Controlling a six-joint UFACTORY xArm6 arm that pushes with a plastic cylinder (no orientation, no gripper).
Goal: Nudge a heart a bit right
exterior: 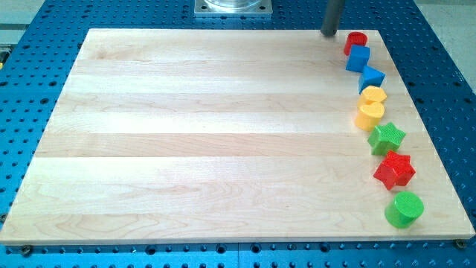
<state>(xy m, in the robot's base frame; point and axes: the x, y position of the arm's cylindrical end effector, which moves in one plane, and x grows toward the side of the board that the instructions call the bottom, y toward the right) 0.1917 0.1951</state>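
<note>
My tip (328, 33) touches the board at the view's top right, just left of a red cylinder (356, 42). Below it, down the right edge, run a blue cube (358, 58), a blue angular block (371, 77), a yellow hexagon and a yellow heart (372, 95). The two yellow blocks touch each other. The tip stands well above and left of both, apart from them.
Lower on the right edge lie a green star (387, 138), a red star (394, 170) and a green cylinder (404, 208). The wooden board (208, 134) rests on a blue perforated table. A metal mount (233, 7) sits at the view's top centre.
</note>
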